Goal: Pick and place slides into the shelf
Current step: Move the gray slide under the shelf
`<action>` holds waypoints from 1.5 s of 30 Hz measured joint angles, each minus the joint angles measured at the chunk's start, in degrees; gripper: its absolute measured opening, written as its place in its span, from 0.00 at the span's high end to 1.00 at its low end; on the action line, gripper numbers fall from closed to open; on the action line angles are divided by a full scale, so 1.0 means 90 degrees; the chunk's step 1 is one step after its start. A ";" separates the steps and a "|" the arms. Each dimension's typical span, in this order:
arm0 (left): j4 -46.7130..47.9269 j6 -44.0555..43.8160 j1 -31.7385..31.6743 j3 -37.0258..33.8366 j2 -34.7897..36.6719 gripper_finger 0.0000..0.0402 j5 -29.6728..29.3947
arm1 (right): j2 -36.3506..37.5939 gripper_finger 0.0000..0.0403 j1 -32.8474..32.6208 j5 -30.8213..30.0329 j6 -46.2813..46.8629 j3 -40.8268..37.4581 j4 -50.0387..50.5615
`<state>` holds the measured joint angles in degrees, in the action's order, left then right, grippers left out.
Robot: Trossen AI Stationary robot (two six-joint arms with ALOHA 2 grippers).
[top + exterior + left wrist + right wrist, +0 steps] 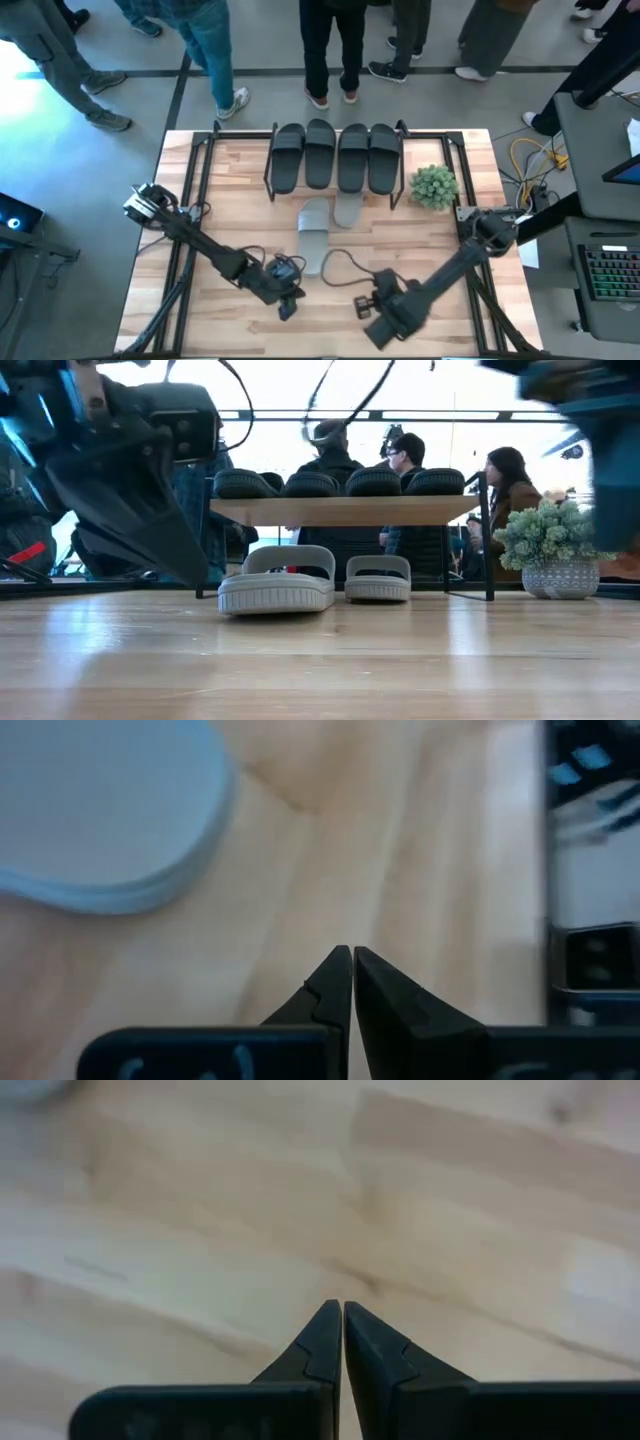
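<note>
Four dark slides (335, 155) sit side by side, soles down, on the top board of the shelf (430, 140), and they also show as dark slides (340, 482) in the low view. One light grey slide (315, 236) rests sole down on the table in front of the shelf. The other light grey slide (348, 209) lies partly under it. My left gripper (287, 302) hovers shut over bare wood nearer than the front slide, whose rounded end (110, 810) shows in its wrist view. My right gripper (364, 305) is shut over bare table beside it.
A potted green plant (434, 186) stands to the right of the shelf. A dark cable (340, 262) loops over the table between the arms. Several people stand beyond the far edge (400, 470). Bare wood (400, 660) lies near the front edge.
</note>
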<state>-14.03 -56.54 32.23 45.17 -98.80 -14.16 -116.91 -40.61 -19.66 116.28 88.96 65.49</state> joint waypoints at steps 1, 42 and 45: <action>0.0285 -0.0011 0.0004 0.0130 -0.0031 1.00 -0.0038 | 0.0062 0.98 -0.0127 0.0007 0.0153 -0.0103 0.0003; 0.1853 0.1198 -0.1053 0.1418 -0.1086 1.00 -0.1684 | 0.0989 0.98 -0.1400 0.0066 0.1342 -0.1640 -0.0029; 0.2068 0.1465 -0.1318 0.1404 -0.1081 1.00 -0.1784 | 0.0989 0.98 -0.1389 0.0063 0.1344 -0.1640 -0.0029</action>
<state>4.58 -43.35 20.37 57.80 -108.53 -30.22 -108.01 -53.11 -19.09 128.38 74.19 65.23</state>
